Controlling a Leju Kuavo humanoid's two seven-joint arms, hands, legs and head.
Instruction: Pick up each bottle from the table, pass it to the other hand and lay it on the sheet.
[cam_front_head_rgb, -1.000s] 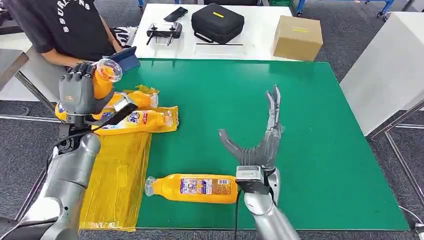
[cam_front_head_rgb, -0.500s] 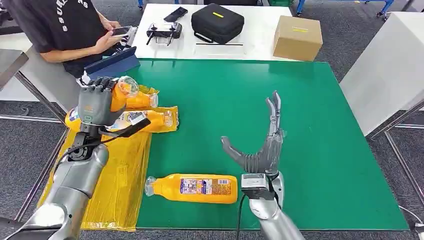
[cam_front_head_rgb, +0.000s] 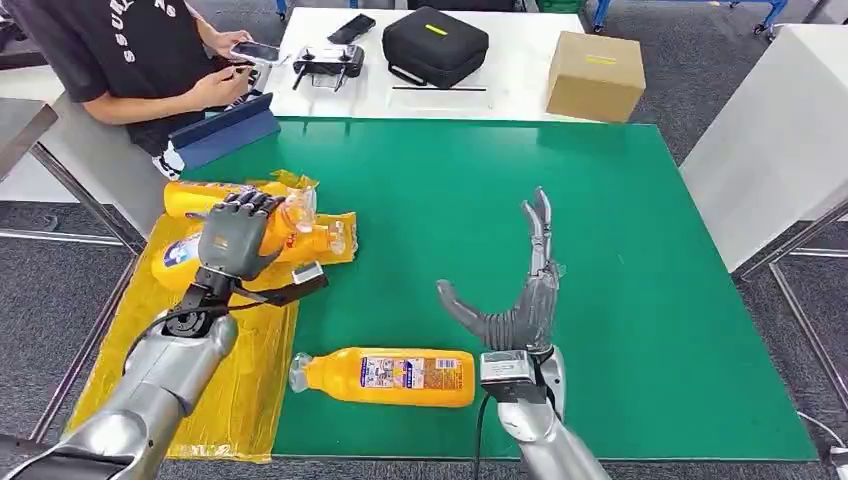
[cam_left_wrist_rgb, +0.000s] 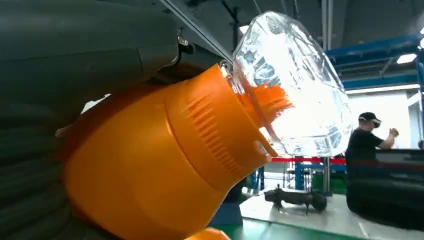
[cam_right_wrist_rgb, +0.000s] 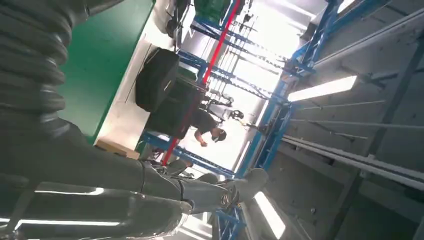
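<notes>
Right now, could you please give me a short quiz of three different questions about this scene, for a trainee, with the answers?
1. True or false: the right hand holds a bottle.
2. Multiple choice: the bottle in the left hand is over A) the yellow sheet, B) the white table, C) the floor.
3. Fill in: the lone orange bottle lies on the ______ table, near the right hand.

Key: 1. False, it is open with fingers spread. 2. A, beside two bottles already lying there. 3. Green.
</notes>
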